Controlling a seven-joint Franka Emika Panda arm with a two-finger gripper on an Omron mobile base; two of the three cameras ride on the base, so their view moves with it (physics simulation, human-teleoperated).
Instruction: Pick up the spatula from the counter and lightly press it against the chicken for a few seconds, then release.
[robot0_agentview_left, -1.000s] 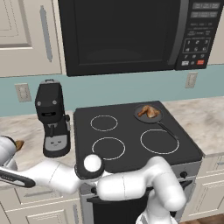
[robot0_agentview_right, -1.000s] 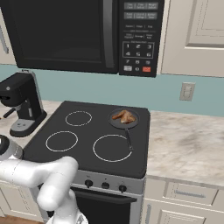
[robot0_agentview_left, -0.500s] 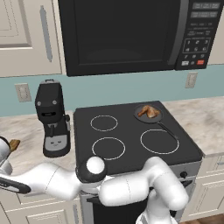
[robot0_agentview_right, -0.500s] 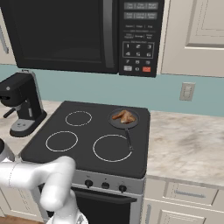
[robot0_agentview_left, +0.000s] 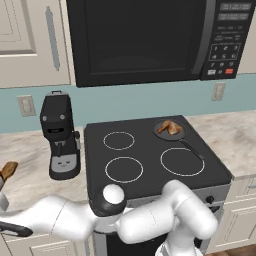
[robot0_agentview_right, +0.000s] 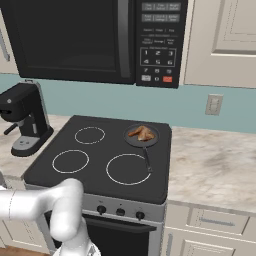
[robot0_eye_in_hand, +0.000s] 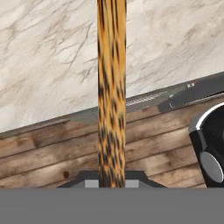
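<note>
The spatula (robot0_eye_in_hand: 111, 87) has a mottled brown wooden handle that runs straight up the hand view, over the marble counter edge and the wood floor below. My gripper (robot0_eye_in_hand: 111, 183) is shut on its lower end. In the left base view the spatula's brown tip (robot0_agentview_left: 7, 170) shows at the far left edge, above the counter left of the stove, with my arm stretched out to it. The chicken (robot0_agentview_left: 170, 127) (robot0_agentview_right: 141, 133) lies in a small black pan (robot0_agentview_left: 176, 135) (robot0_agentview_right: 142, 140) on the stove's back right burner, far from the gripper.
A black coffee machine (robot0_agentview_left: 60, 135) (robot0_agentview_right: 25, 117) stands on the counter (robot0_agentview_left: 30, 165) between the spatula and the black stove (robot0_agentview_left: 150, 160) (robot0_agentview_right: 100, 160). A microwave (robot0_agentview_left: 145, 40) hangs over the stove. Marble counter (robot0_agentview_right: 210, 165) runs to the stove's right.
My arm has swung further left and a little down; the spatula tip has drifted toward the left edge of the left base view. The chicken and pan have stayed put.
</note>
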